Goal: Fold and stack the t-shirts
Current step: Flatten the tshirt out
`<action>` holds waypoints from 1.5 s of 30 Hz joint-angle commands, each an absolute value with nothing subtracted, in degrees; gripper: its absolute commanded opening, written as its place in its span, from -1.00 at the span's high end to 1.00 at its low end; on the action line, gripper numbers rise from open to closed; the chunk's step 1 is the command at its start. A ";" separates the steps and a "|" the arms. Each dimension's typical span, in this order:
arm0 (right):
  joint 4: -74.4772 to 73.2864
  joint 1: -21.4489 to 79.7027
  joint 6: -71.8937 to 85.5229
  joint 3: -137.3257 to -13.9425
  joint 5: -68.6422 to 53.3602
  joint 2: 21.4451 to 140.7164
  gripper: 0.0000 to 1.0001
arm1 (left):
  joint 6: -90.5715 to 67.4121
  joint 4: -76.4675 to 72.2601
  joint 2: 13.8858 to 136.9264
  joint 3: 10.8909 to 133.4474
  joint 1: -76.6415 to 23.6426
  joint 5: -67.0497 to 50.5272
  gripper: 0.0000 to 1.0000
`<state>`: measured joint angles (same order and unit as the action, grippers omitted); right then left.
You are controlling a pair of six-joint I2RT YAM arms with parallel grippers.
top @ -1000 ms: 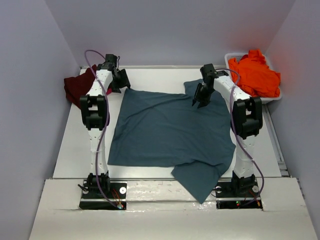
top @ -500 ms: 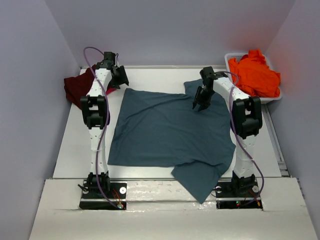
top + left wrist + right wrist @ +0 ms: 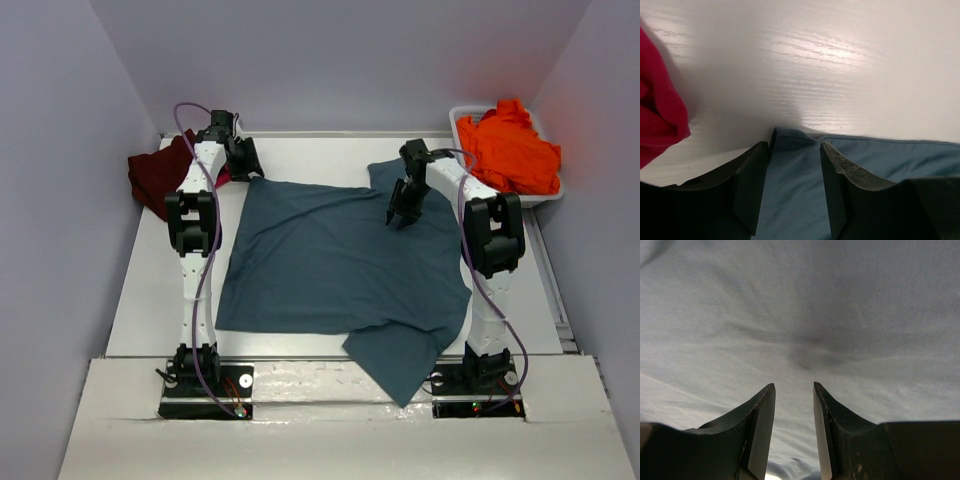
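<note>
the teal-blue t-shirt point(image 3: 340, 260) lies spread out flat in the middle of the table point(image 3: 150, 290). one part of it at 5 o'clock hangs over the near edge. my left gripper point(image 3: 795, 150) is at the shirt's far left corner, at about 11 o'clock. its two fingers are apart, one on each side of that corner, and they have not squeezed the cloth. i see bare white table past the corner, and a lump of pink cloth point(image 3: 657, 115) off at 9 o'clock in my left wrist view. my right gripper point(image 3: 794, 387) is over the far right part of the same shirt, at about 1 o'clock, near the sleeve. its fingers point down at the cloth with a small gap between them, and nothing is in the gap. i cannot tell if the tips touch the shirt. the maroon t-shirt point(image 3: 155, 175) is bunched up at the table's far left, at 10 o'clock, just beside my left arm. the orange t-shirt point(image 3: 510, 145) is piled in the white tub point(image 3: 548, 195) at 2 o'clock, well apart from the blue one.
</note>
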<state>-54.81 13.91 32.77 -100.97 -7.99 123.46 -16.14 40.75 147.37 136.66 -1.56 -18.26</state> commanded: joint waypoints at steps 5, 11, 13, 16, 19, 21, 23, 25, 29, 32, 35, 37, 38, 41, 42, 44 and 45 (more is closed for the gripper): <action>-53.26 13.71 32.34 -98.44 -7.74 120.67 0.16 | -15.82 39.55 147.13 137.55 -1.05 -22.15 -0.11; -52.56 13.71 32.52 -97.73 -8.35 121.29 0.15 | -15.91 39.20 145.99 136.76 -0.53 -22.85 0.13; -52.47 13.71 32.52 -97.73 -8.35 121.38 0.16 | -15.91 39.11 145.55 136.15 -0.53 -22.50 0.26; -52.30 13.71 32.52 -97.56 -8.26 121.29 0.16 | -16.00 39.20 145.02 135.97 0.00 -21.71 0.53; -52.12 13.71 32.52 -97.30 -8.44 121.20 0.16 | -16.00 39.29 144.06 135.53 0.53 -20.31 0.86; -51.94 13.71 32.43 -97.12 -8.44 121.20 0.16 | -16.00 39.29 143.62 135.18 0.53 -19.60 0.89; -51.77 13.71 32.43 -96.68 -8.44 121.03 0.16 | -16.00 39.29 143.00 135.00 1.05 -18.29 0.89; -51.50 13.71 32.34 -96.33 -8.52 120.94 0.16 | -16.00 39.20 142.47 134.74 1.05 -16.71 0.89; -51.42 13.71 32.08 -95.98 -8.53 120.94 0.16 | -16.08 39.02 141.68 134.74 2.10 -15.56 0.89; -51.42 13.71 31.82 -95.71 -8.70 120.94 0.16 | -16.08 39.11 141.50 134.91 2.11 -14.77 0.89; -51.50 13.71 31.55 -95.71 -8.35 120.94 0.16 | -16.17 39.29 141.07 134.74 3.25 -14.24 0.89; -51.50 13.71 31.46 -95.89 -8.35 120.94 0.15 | -16.17 39.46 140.63 134.39 3.25 -13.63 0.89; -51.50 13.71 31.46 -96.15 -8.35 120.85 0.16 | -16.26 39.46 140.36 134.04 3.77 -13.28 0.89; -51.24 13.71 31.46 -98.42 -6.69 120.76 0.15 | -16.35 39.64 139.49 133.25 4.39 -12.48 0.89; -50.98 13.71 31.38 -99.57 -5.90 120.94 0.15 | -16.43 39.64 139.22 132.98 4.39 -12.39 0.89; -50.98 13.71 31.29 -104.64 -2.66 122.33 0.14 | -16.52 39.29 138.69 131.84 4.39 -12.13 0.89; -51.32 13.19 31.29 -106.85 -1.77 123.30 0.14 | -16.61 39.29 138.34 131.57 4.39 -12.13 0.89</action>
